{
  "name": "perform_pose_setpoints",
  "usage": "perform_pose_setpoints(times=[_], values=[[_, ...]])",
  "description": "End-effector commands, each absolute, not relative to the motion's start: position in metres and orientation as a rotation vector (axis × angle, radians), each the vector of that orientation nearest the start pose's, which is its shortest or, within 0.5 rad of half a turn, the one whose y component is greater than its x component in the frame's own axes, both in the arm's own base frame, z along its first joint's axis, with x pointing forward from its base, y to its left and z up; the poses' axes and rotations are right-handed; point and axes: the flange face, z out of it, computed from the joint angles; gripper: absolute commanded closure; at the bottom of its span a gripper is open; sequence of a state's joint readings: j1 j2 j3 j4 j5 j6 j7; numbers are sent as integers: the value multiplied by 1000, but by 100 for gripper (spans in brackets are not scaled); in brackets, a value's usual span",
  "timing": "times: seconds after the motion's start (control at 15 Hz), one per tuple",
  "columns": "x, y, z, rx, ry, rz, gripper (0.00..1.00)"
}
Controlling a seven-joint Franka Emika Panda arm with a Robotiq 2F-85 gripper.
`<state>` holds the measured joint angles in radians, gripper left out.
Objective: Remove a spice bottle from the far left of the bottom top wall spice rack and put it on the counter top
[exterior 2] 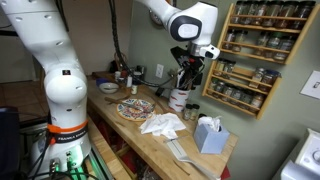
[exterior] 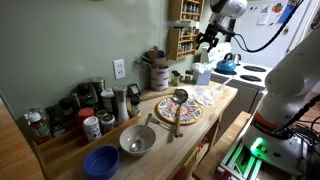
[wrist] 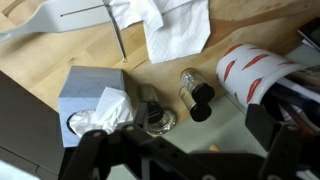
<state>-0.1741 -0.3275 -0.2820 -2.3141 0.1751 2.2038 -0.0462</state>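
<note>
The wooden spice rack (exterior 2: pixel 250 55) hangs on the green wall with several shelves of small dark jars; it also shows in an exterior view (exterior: pixel 184 28). My gripper (exterior 2: pixel 188 76) hangs just left of the rack's lower shelves, above the light-wood counter top (exterior 2: pixel 135 125). In the wrist view the gripper (wrist: pixel 200 150) is open with nothing between its dark fingers. Below it on the counter top (wrist: pixel 100 50) are a small spice bottle with a black cap (wrist: pixel 193 92) and a short glass jar (wrist: pixel 155 120).
A white canister with red stripes (wrist: pixel 255 72) stands to one side of the gripper (exterior: pixel 208 47). A light blue tissue box (wrist: pixel 95 100) and crumpled white paper (wrist: pixel 175 30) lie nearby. Farther along are a patterned plate (exterior: pixel 178 110), white bowl (exterior: pixel 137 140), blue bowl (exterior: pixel 101 161) and a tray of bottles (exterior: pixel 70 115).
</note>
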Motion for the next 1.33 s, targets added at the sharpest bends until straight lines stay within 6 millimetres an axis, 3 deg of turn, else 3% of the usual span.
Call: perform_pose_setpoints(times=[0.0,0.47,0.93,1.0,1.27], values=[[422,-224,478,-2658,897,-431,0],[429,-253,450,-2312,1231,-595,0],[457,-254,441,-1888,1475,-779,0],[448,-253,443,-1980,1435,-744,0],[457,-252,443,-1907,1464,-766,0]])
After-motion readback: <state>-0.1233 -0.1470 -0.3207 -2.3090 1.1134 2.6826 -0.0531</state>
